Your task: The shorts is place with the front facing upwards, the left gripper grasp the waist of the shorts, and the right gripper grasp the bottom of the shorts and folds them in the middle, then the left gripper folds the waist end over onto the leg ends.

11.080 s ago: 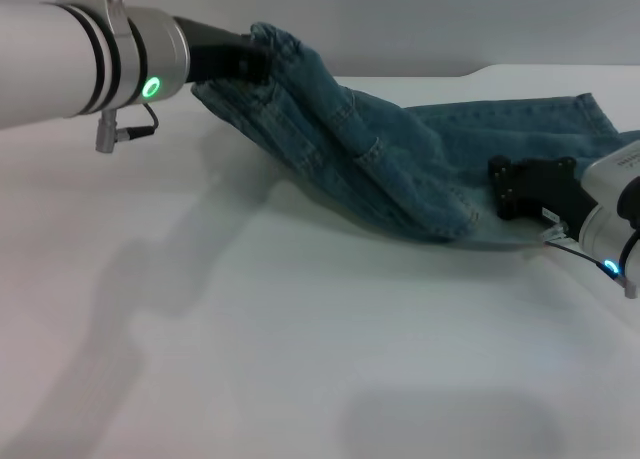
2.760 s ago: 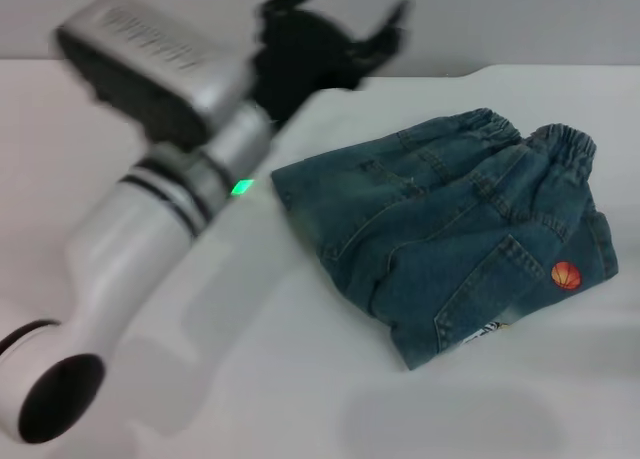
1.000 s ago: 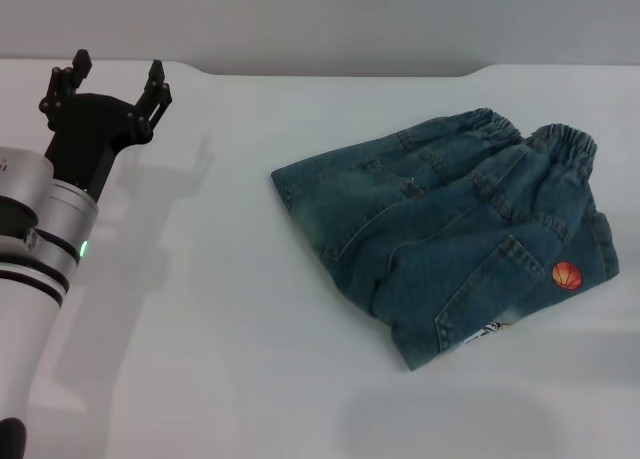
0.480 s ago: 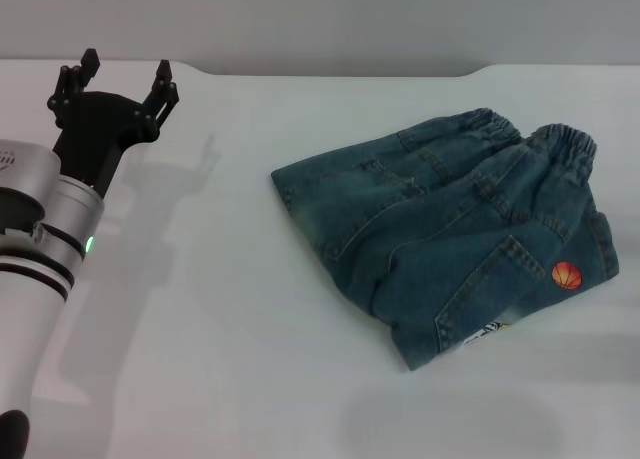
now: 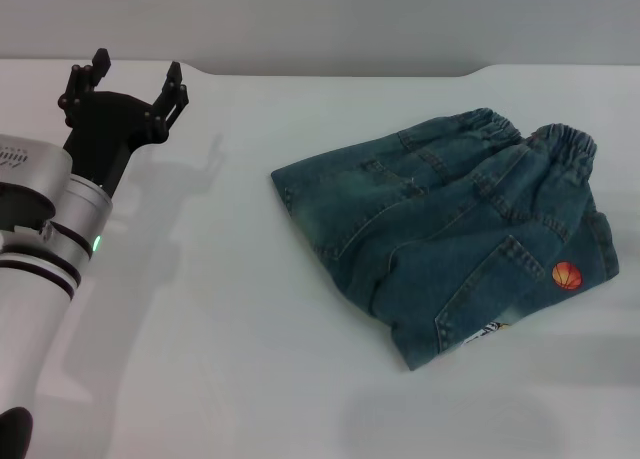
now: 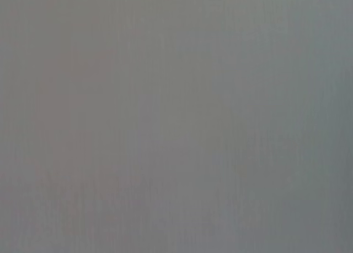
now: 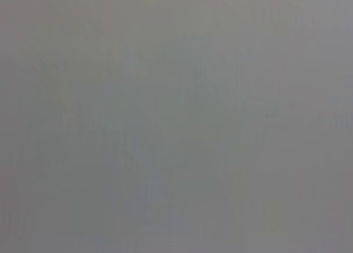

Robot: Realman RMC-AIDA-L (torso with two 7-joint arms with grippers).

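The teal-blue denim shorts (image 5: 450, 234) lie folded into a compact bundle on the white table (image 5: 250, 359), right of centre in the head view. Their gathered waist (image 5: 520, 134) lies on top at the far right, and a small orange badge (image 5: 567, 275) shows near the right edge. The leg ends are hidden under the fold. My left gripper (image 5: 126, 79) is open at the far left of the table, well away from the shorts, holding nothing. The right gripper is out of view. Both wrist views show only plain grey.
The table's far edge (image 5: 330, 75) runs along the top of the head view, with a grey wall behind it. My left arm (image 5: 45, 249) lies along the left side.
My left gripper has shifted slightly to the right over the last second, staying open. The shorts have not moved.
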